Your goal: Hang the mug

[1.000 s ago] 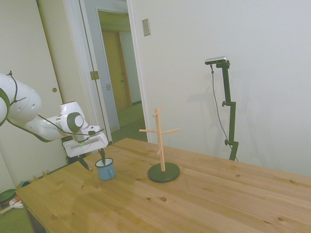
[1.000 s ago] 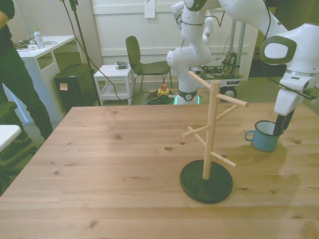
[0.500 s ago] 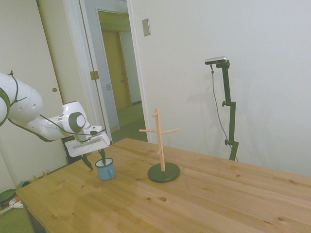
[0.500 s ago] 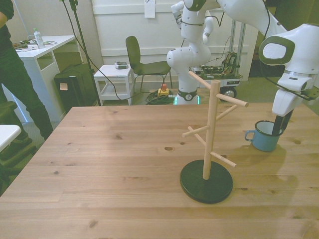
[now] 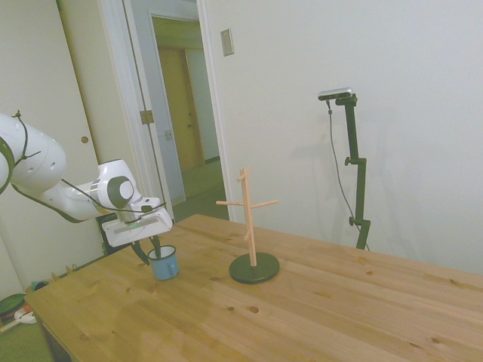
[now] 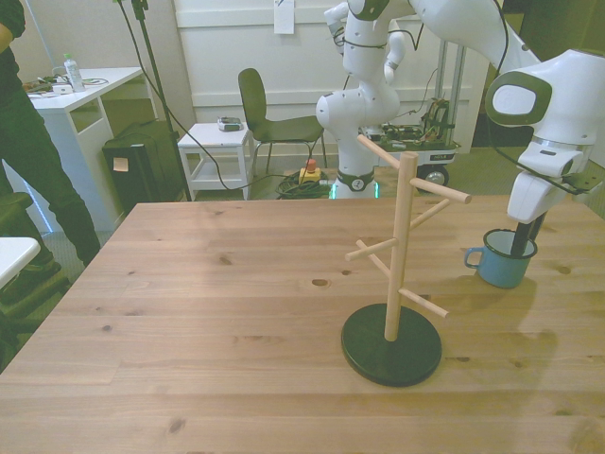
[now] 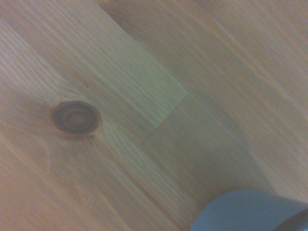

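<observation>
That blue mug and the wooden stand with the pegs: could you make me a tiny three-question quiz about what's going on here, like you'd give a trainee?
1. True or false: the mug already hangs on a peg of the wooden peg stand.
2. Where does the gripper stand? A) high above the stand B) at the mug, one finger down inside it C) flat on the table far from the mug
3. Fill in: in the front view, the mug's handle points toward the front view's ____.

Key
1. False: it sits upright on the table, beside the stand.
2. B
3. left, toward the stand.
</observation>
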Controlling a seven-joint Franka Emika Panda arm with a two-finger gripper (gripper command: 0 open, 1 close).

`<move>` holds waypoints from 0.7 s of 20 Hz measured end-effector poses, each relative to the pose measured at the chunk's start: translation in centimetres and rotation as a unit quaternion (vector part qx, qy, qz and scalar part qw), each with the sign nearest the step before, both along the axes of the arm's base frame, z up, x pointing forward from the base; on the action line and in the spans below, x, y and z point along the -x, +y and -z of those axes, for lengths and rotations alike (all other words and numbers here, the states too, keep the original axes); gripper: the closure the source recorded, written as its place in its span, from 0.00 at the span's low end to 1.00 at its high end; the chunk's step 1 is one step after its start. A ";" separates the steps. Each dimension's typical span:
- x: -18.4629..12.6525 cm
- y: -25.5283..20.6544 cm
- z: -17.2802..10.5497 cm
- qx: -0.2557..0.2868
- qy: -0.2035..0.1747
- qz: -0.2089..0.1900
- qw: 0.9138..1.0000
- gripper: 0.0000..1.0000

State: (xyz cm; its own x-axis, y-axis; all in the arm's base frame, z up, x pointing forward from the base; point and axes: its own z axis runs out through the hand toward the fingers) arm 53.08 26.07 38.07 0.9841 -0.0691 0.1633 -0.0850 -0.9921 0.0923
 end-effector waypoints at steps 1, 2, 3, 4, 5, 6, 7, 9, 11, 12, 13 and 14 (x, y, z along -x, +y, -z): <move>0.0 0.0 0.0 0.000 0.000 0.001 1.000 1.00; 0.0 -0.1 0.0 0.000 0.000 0.001 1.000 1.00; 0.0 -0.1 0.1 0.000 0.000 0.002 1.000 1.00; 0.0 -0.2 0.1 0.001 0.000 0.003 1.000 1.00; 0.0 -0.3 0.1 0.001 0.001 0.005 1.000 1.00; 0.0 -0.4 0.2 0.002 0.001 0.006 1.000 1.00; -0.1 -0.5 0.3 0.002 0.002 0.007 1.000 1.00; -0.1 -0.7 0.4 0.003 0.002 0.013 1.000 1.00; -0.2 -1.0 0.5 0.003 0.002 0.023 1.000 1.00; -0.3 -1.3 0.5 0.003 0.002 0.030 1.000 1.00; -0.5 -1.6 0.4 0.001 0.002 0.041 0.999 1.00; -0.8 -2.2 0.3 -0.003 0.003 0.053 0.999 1.00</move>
State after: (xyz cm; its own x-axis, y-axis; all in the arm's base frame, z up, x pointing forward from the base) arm 53.86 23.88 37.77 0.9720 -0.1742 0.1576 -0.1895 -0.9779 0.0880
